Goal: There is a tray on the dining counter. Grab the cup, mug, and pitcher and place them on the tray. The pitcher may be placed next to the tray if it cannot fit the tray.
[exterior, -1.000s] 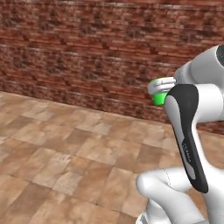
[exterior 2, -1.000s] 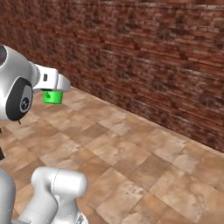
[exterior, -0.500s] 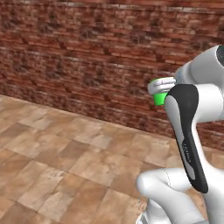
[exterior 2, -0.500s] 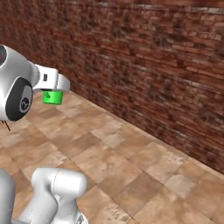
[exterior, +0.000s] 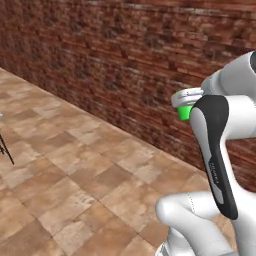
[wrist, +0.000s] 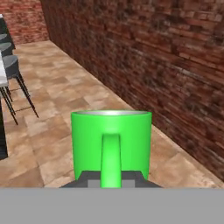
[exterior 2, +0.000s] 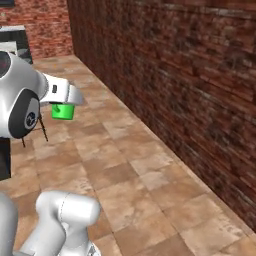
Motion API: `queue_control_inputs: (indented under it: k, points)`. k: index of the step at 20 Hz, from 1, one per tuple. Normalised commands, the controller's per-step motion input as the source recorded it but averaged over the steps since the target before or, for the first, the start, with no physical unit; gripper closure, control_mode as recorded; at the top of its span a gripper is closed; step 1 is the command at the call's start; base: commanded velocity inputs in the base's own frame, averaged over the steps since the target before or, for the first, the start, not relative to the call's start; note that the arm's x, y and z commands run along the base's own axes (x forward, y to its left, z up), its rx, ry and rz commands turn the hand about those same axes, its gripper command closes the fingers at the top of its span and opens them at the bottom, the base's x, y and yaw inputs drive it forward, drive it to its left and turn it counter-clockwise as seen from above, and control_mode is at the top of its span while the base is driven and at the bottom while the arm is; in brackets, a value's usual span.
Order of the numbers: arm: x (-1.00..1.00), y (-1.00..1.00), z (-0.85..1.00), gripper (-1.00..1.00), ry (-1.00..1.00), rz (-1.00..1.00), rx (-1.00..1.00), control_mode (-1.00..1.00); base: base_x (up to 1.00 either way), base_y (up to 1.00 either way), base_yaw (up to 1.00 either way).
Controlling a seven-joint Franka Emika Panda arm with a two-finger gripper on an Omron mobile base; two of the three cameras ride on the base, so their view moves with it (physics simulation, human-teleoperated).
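whole view swung along the brick wall [exterior: 100, 65], stools [wrist: 13, 70] now visible, hand [wrist: 111, 177] clamped on green mug [wrist: 111, 142], handle facing camera

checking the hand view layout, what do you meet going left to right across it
grey stools at the left edge → green mug in the middle, held by its handle in the gripper → brick wall on the right

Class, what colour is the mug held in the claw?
Bright green mug, shown best in the hand view.
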Motion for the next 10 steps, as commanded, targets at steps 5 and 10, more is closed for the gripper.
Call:
queue_control_inputs:
  k: [5,10]
  points:
    - [0.0,0.0,0.0,1.0,0.0,0.0,0.0,1.0,0.82,-0.49,0.6]
    - [0.0,0.0,0.0,1.0,0.0,0.0,0.0,1.0,0.95,-0.42,0.53]
